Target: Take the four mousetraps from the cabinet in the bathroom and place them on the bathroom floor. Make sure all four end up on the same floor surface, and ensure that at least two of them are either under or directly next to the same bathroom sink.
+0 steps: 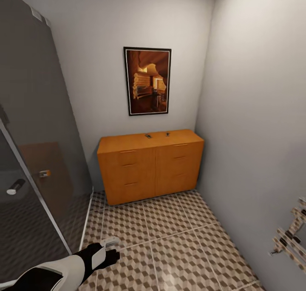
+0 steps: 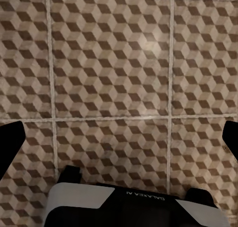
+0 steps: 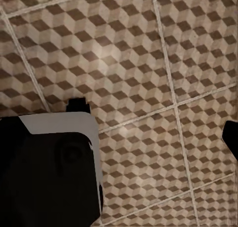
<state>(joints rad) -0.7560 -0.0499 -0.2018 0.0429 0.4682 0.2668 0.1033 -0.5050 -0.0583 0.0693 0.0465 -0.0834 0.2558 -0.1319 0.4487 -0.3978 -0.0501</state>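
Note:
The orange-brown cabinet (image 1: 151, 165) stands against the far wall, its drawers shut. Two small mousetraps lie on its flat top, one (image 1: 148, 135) left of the other (image 1: 167, 134); their dark metal parts stand out and the boards blend with the wood. The other mousetraps and the sink are out of view. Cube-patterned bathroom floor (image 1: 170, 235) stretches from me to the cabinet. My left gripper (image 1: 112, 249) hovers well above the tiles at the near left, far from the cabinet. The left wrist view has it (image 2: 119, 137) open and empty. My right gripper (image 3: 124, 132) looks open over bare tiles.
A dark glass shower screen (image 1: 38, 146) with a metal frame closes off the left side. A grey wall (image 1: 255, 134) runs along the right, with a slatted wooden rack (image 1: 291, 235) sticking out near me. A framed picture (image 1: 147, 80) hangs above the cabinet.

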